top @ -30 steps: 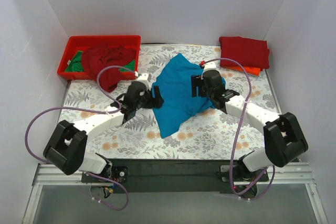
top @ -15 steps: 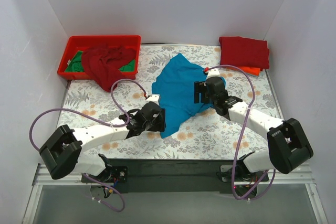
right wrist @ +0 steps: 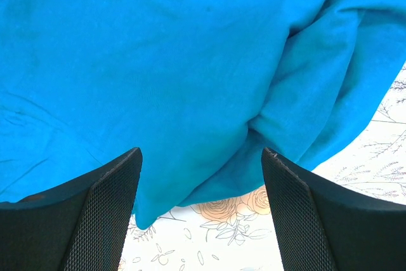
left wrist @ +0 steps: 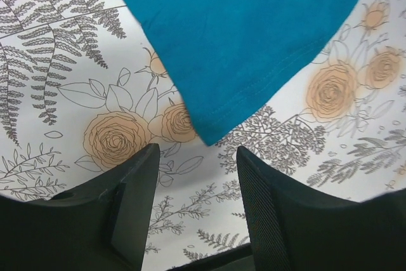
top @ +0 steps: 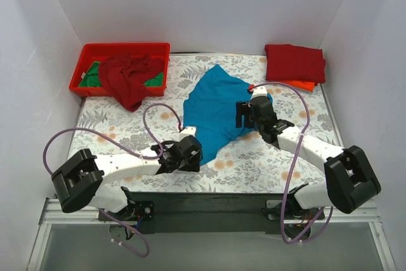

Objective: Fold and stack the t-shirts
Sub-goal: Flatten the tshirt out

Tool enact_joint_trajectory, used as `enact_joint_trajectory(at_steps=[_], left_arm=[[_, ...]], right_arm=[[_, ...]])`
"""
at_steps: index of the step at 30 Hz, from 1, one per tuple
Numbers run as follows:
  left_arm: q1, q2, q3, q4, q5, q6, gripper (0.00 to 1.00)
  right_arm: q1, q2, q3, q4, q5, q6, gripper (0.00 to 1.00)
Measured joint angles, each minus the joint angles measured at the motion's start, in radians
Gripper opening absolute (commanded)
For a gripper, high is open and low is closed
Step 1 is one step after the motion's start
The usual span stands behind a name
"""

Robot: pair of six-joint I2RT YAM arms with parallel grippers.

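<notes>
White walls [top: 190, 4] close in a desk [top: 114, 125] covered with a fern-and-rose print. A blue t-shirt [top: 216, 103] lies loosely spread near the middle of the desk, its body narrowing to a pointed hem corner toward 6 o'clock. Its side toward 3 o'clock is bunched into thick folds. At 10 o'clock on the desk sits a red bin [top: 127, 47], with a crumpled red shirt [top: 127, 77] spilling over its near rim and a green garment [top: 92, 74] showing beneath it. At 2 o'clock a folded red shirt [top: 295, 61] rests on an orange garment [top: 306, 85]. The left gripper [left wrist: 196, 157] is low at the shirt's 6 o'clock end, released. Its two dark fingers [left wrist: 133, 207] stand apart over bare print with nothing between them, and the hem corner lies just beyond the tips. The right gripper [right wrist: 201, 157] sits at the shirt's 3 o'clock side, also released. Its fingers spread wide above the bunched blue folds, and whether they touch the cloth cannot be told.
</notes>
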State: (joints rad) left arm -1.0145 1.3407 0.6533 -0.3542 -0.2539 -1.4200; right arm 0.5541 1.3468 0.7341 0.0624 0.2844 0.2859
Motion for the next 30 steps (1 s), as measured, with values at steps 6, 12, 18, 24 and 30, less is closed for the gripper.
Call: enact_joint_trajectory(at_steps=[6,12,18,24,30], left_arm=[[-0.004,0.054,0.003,0.023,-0.025,0.000,0.49],[-0.004,0.087,0.019,0.060,-0.038,0.009,0.43],[-0.005,0.121,0.036,0.085,-0.045,0.013,0.24],[-0.005,0.150,0.046,0.113,-0.054,0.009,0.00],[0.016,0.154,0.045,0.150,-0.047,0.045,0.00]], right_arm=[[0.000,-0.011,-0.013,0.009,-0.007,0.000,0.82],[0.000,-0.021,-0.013,0.016,-0.008,0.000,0.82],[0.000,-0.043,-0.029,0.017,-0.007,0.000,0.82],[0.000,-0.045,-0.030,0.017,-0.007,0.000,0.82],[0.000,-0.066,-0.043,0.018,-0.008,-0.001,0.82]])
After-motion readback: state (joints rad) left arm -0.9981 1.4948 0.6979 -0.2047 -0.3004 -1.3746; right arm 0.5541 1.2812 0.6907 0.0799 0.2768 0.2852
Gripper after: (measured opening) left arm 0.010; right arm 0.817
